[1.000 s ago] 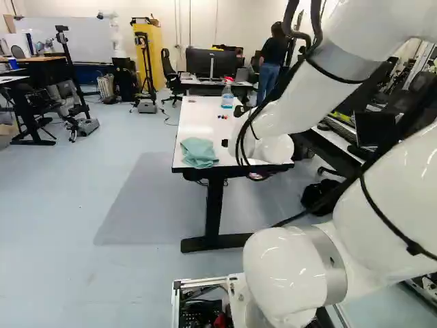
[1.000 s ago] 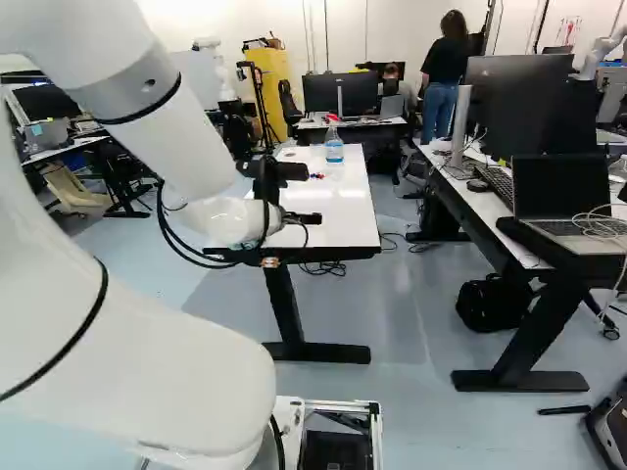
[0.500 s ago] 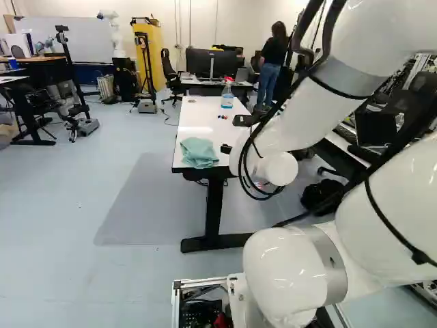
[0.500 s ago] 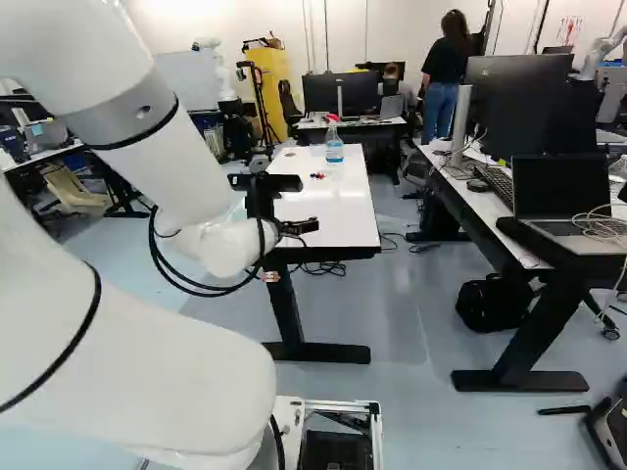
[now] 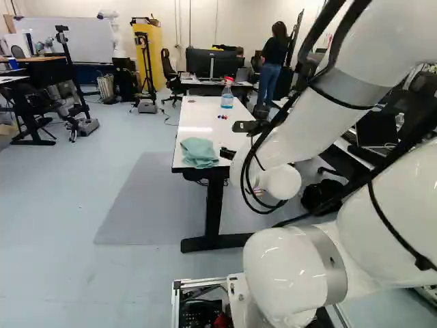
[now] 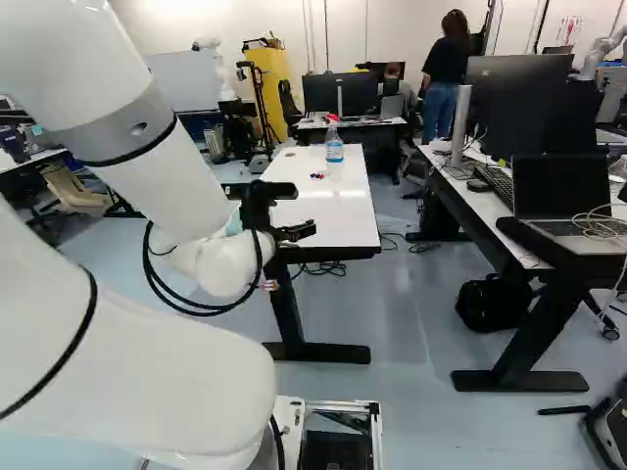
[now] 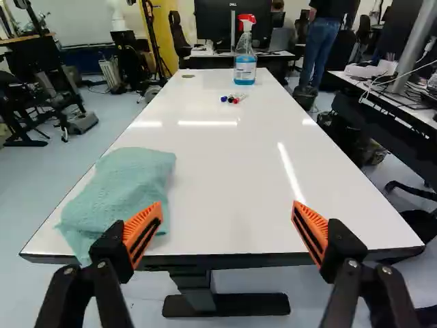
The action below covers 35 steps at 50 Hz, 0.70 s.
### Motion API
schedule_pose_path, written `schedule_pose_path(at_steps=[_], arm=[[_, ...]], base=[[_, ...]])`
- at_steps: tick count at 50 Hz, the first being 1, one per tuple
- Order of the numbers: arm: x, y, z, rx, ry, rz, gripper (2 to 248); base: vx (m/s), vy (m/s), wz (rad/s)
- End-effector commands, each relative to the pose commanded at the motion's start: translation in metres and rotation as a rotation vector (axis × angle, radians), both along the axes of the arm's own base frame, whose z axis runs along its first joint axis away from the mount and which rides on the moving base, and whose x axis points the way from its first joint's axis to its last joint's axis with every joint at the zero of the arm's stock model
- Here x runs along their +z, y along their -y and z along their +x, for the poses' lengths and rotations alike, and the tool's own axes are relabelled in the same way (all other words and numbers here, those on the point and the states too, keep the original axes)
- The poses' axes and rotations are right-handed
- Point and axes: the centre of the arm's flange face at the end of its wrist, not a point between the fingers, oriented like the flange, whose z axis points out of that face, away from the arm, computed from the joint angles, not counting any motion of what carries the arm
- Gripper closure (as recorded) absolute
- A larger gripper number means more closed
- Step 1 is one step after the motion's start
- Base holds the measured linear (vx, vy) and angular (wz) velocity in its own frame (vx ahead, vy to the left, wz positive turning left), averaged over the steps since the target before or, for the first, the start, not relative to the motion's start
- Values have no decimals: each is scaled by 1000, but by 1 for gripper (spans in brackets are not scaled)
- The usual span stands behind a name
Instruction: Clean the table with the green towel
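Wears glossy white shells (image 5: 283, 263), smooth and rounded at the joints. Carries broad grey bands (image 5: 349, 85) between white sections, plus narrow black straps (image 6: 125, 158) around the limbs. Trails black cables (image 5: 348, 27), some thick, some thin and looped. Has a silver metal frame (image 6: 353, 404) at the base. Ends in a black tool (image 6: 297, 233) with ribbed orange pads (image 7: 142, 229), dark central slots and small silvery screws (image 7: 352, 263).

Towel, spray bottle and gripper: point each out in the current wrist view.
Towel (image 7: 130, 188): wrist view, middle of its crumpled top.
Spray bottle (image 7: 245, 67): wrist view, label on its body.
Gripper (image 7: 227, 230): wrist view, midway between its fingertips.
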Motion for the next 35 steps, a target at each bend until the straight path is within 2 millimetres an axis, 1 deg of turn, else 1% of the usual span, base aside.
schedule_pose_path(at_steps=[15,35], arm=[[-3,-1,-5,8,13,-3,3],[-3,-1,-5,9,15,-3,3]], base=[[0,0,0],[0,0,0]])
